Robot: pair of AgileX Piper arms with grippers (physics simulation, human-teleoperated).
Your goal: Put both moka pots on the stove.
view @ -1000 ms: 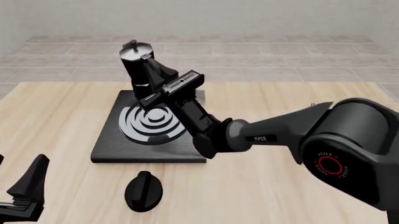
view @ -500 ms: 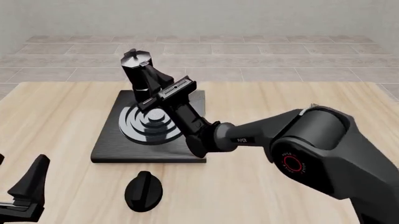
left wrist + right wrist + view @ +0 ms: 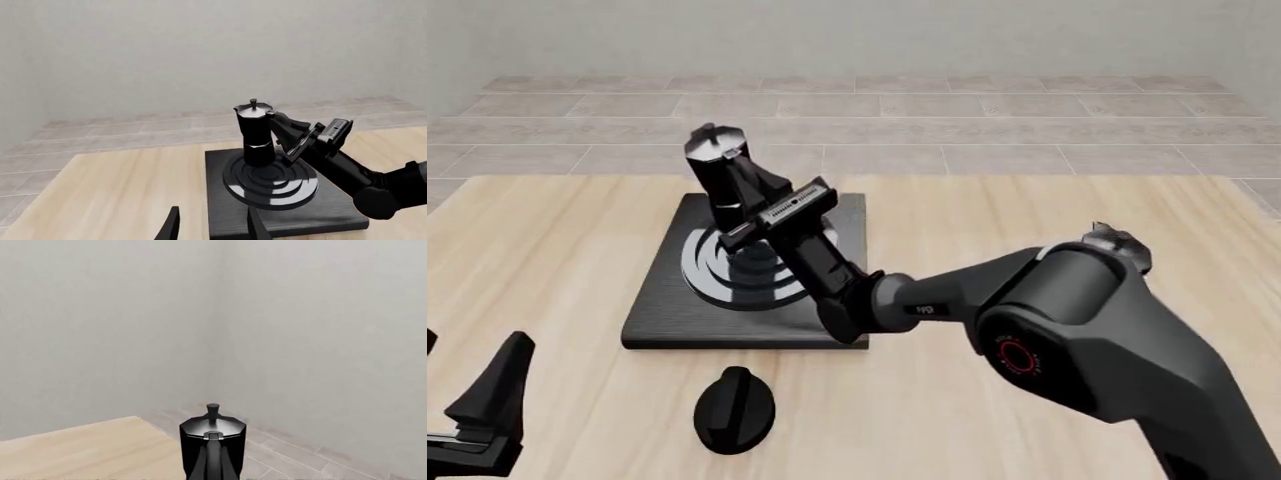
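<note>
Wooden table (image 3: 1068,230) before pale walls and a tiled floor, with a black stove (image 3: 694,310) on its left half.

One moka pot (image 3: 723,175) hangs tilted over the stove's burner rings, its handle grasped by the right claw (image 3: 751,212) reaching from the right. The left claw (image 3: 487,400), released, waits near left, well apart. A black knob (image 3: 734,408) lies near the stove.

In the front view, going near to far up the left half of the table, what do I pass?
Left gripper → knob → stove → moka pot, held tilted over the burner rings.
</note>
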